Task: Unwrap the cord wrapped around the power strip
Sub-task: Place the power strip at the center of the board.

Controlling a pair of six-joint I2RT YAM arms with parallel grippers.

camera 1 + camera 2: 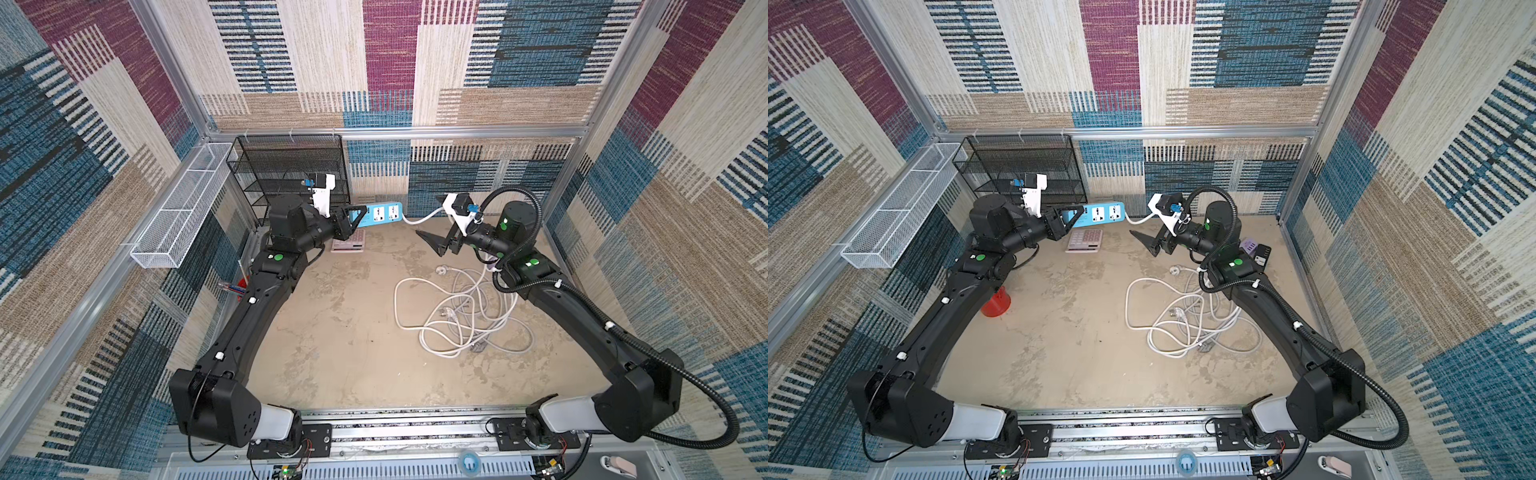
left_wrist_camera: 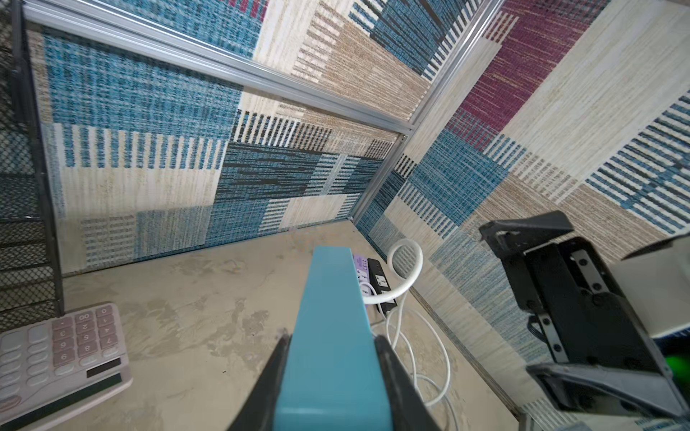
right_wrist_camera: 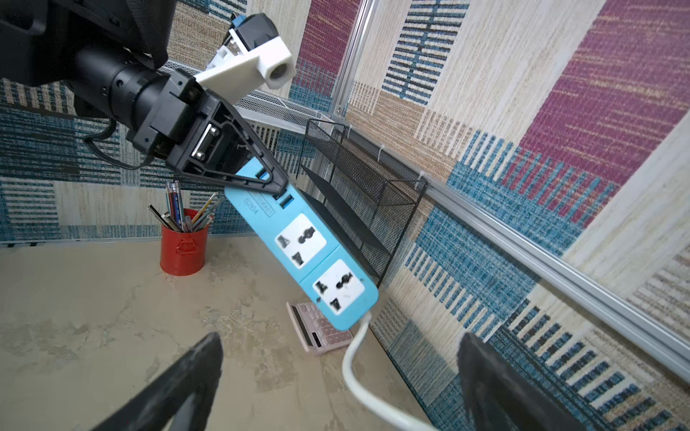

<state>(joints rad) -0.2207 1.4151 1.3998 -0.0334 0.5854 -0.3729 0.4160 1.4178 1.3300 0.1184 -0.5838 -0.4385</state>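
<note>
- Patchwork woven panels in blue, maroon and beige wall in a mottled beige surface (image 1: 332,332), with a black mesh rack (image 1: 291,166) in the far left corner and a white wire basket (image 1: 178,208) hung on the left wall.
- The left pincer (image 1: 360,215) (image 3: 269,179) is pressed tight on one end of the blue power strip (image 1: 384,212) (image 3: 317,253), a jaw on each long side in the left wrist view.
- The power strip is held in the air near the back wall, above a pink calculator (image 1: 1084,241) (image 3: 325,332), with its two white sockets facing the front.
- The white cord (image 3: 354,358) leaves the strip's free end and curves down between the jaws of the right pincer (image 3: 339,347) (image 1: 434,220), which are spread wide and grip nothing.
- Whether the cord touches either jaw cannot be told.
- Loose white cord (image 1: 457,316) (image 1: 1183,316) lies in tangled loops on the surface beside the right arm, well apart from the strip.
- A red cup of pens (image 3: 183,246) (image 1: 996,303) stands by the left arm.
- A purple and a black power strip (image 1: 1254,249) (image 2: 373,272) lie near the right wall.
</note>
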